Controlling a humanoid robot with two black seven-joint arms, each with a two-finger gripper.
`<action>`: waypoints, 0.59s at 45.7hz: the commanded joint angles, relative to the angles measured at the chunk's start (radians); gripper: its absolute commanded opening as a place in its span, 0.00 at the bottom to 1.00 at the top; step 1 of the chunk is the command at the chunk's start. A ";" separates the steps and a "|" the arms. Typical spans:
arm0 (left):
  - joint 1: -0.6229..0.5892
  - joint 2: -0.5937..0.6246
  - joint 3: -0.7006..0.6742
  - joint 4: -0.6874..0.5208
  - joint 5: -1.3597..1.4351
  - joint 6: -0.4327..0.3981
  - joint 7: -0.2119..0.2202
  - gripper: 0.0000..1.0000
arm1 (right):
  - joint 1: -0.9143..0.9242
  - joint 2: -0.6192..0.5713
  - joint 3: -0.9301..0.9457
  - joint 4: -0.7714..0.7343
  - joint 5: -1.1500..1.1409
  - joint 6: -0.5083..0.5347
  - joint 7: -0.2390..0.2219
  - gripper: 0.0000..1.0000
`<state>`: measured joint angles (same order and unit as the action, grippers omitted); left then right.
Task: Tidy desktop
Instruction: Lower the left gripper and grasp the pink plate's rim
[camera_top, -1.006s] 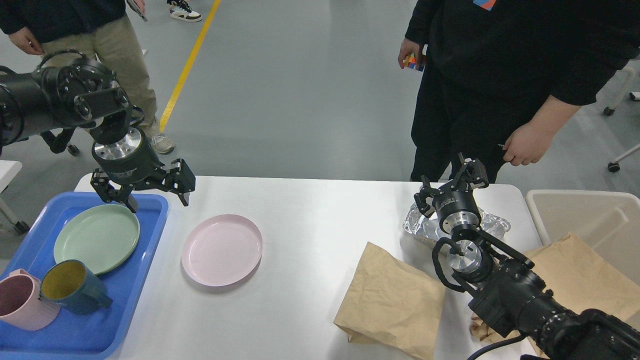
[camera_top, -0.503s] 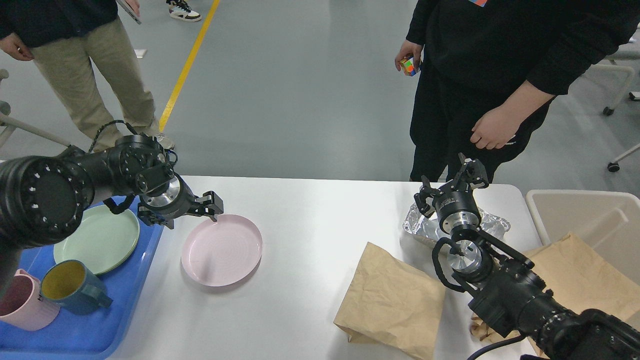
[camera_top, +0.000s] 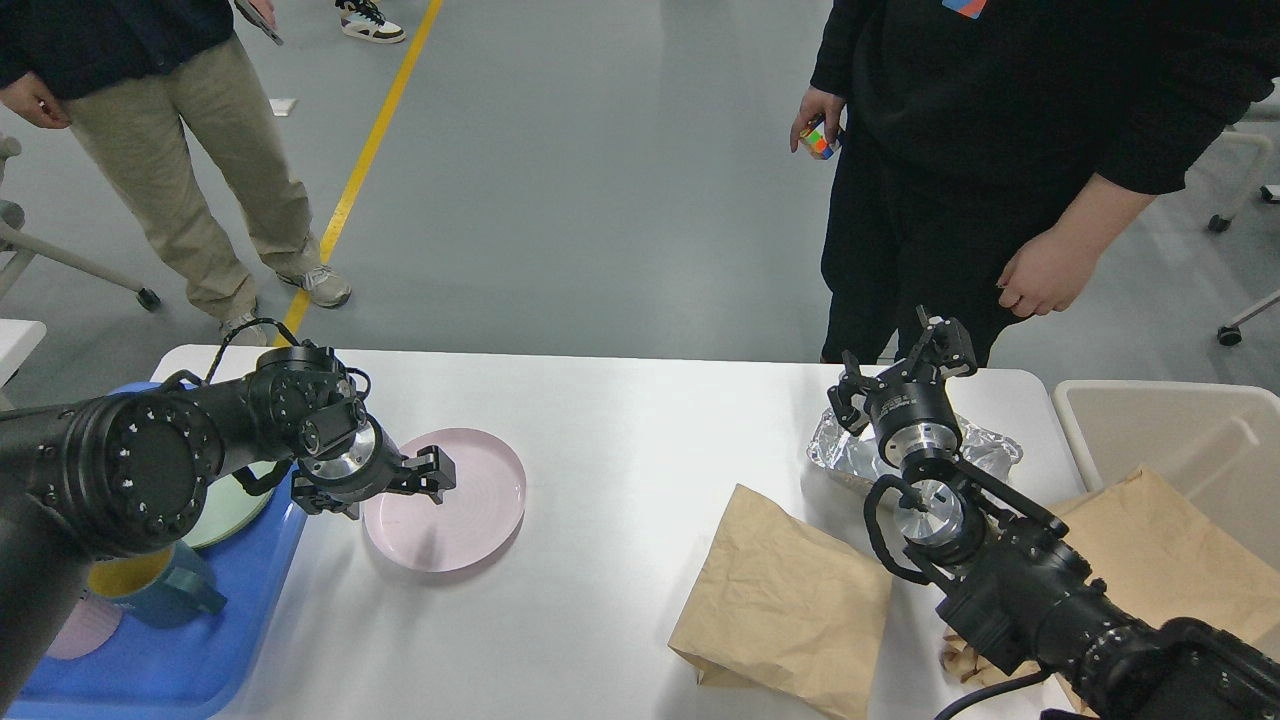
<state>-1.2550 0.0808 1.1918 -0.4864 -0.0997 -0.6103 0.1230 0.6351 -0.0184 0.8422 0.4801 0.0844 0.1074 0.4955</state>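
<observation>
The white desktop holds a pink plate left of centre. My left gripper is low at the plate's left rim and open. One finger is over the plate, the other over the edge of the blue tray. It holds nothing. My right gripper is open and empty, hovering above a crumpled foil tray at the far right. Two brown paper bags lie flat near my right arm.
The blue tray holds a green plate, largely hidden by my left arm, a blue mug and a pink mug. A beige bin stands at the right. Two people stand beyond the table's far edge.
My left gripper has come down and nearer, from above the blue tray's far side to the pink plate's left rim. The right arm has not moved.
</observation>
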 joint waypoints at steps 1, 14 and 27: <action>0.011 0.008 -0.003 0.000 0.000 0.003 0.026 0.96 | 0.000 0.000 0.000 0.000 0.000 0.000 0.000 1.00; 0.052 0.005 -0.004 0.043 0.000 0.011 0.043 0.93 | 0.000 0.000 0.000 0.000 0.000 0.000 0.000 1.00; 0.083 -0.001 -0.008 0.063 0.000 0.023 0.043 0.84 | 0.000 0.000 0.000 0.000 0.000 0.000 0.000 1.00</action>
<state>-1.1836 0.0816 1.1860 -0.4269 -0.0997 -0.5929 0.1647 0.6351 -0.0184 0.8422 0.4801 0.0844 0.1074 0.4955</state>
